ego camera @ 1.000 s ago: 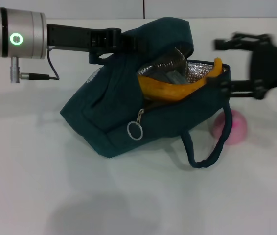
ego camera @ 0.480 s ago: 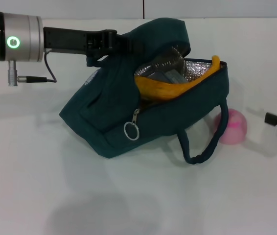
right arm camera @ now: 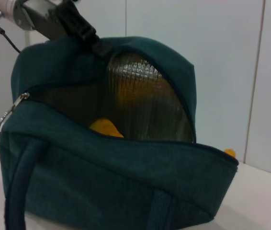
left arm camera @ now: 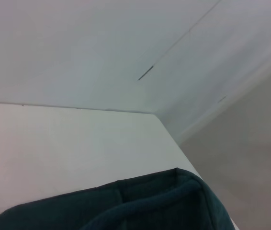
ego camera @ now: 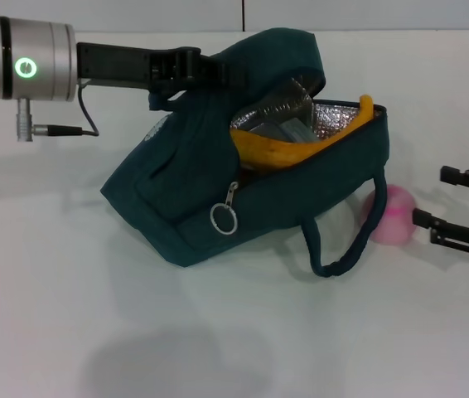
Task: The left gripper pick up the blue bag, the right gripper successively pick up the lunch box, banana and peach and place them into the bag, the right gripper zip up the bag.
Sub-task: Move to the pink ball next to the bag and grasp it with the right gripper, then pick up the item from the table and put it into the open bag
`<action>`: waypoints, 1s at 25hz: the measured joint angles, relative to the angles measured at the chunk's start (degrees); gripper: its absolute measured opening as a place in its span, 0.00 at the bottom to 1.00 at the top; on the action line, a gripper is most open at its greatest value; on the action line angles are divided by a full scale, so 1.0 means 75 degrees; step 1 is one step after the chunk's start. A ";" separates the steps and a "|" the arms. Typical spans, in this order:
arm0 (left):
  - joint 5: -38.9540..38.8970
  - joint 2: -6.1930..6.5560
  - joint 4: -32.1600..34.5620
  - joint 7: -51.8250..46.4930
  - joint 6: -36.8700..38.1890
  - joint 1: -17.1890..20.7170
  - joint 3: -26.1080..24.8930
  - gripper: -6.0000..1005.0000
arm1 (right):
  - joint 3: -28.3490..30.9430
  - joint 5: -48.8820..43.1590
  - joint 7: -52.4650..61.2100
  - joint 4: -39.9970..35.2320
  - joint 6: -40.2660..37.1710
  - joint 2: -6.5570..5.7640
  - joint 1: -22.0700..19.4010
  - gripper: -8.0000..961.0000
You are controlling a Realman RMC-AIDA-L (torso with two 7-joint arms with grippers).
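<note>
You are holding the blue bag [ego camera: 251, 191] up with the left gripper [ego camera: 205, 70] clamped; banana [ego camera: 301, 149] in, the wide-open, empty right gripper [ego camera: 454, 211] is nearing the peach [ego camera: 396, 217].

Setting: a robot test bench in a lab or studio-type room, not a home. Evidence: plain white counter [ego camera: 69, 315] running edge to edge with no cloth, clutter or household fittings; bare white wall panels [right arm camera: 221, 57] with straight vertical seams behind it; the left wrist view shows only flat white surfaces and a ceiling-like corner [left arm camera: 154, 113] beyond the bag. A metal robot arm [ego camera: 27, 68] with a lit green ring indicator and an exposed cable connector reaches over the counter. The only props are staged: a blue bag [ego camera: 176, 199], a yellow banana and a pink peach [ego camera: 396, 214].
</note>
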 joint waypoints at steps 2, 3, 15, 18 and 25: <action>-0.0001 0.0000 0.0000 0.0023 -0.0003 0.0012 -0.0052 0.07 | -0.0031 0.0000 -0.0047 0.0108 0.0132 0.0014 0.0121 0.73; -0.0001 -0.0001 0.0000 0.0042 -0.0003 0.0018 -0.0072 0.07 | -0.0072 0.0000 -0.0053 0.0129 0.0194 0.0019 0.0163 0.73; -0.0001 0.0002 0.0000 0.0089 -0.0004 0.0026 -0.0083 0.07 | -0.0537 -0.0009 0.0003 0.0549 0.0674 0.0053 0.0631 0.67; -0.0001 0.0002 0.0000 0.0091 -0.0001 0.0032 -0.0081 0.07 | -0.0566 -0.0010 0.0153 0.0549 0.0813 0.0062 0.0655 0.66; -0.0074 -0.0004 0.0033 0.0092 0.0050 0.0054 -0.0081 0.07 | -0.1042 -0.0006 0.0717 0.0488 0.1346 0.0055 0.0698 0.53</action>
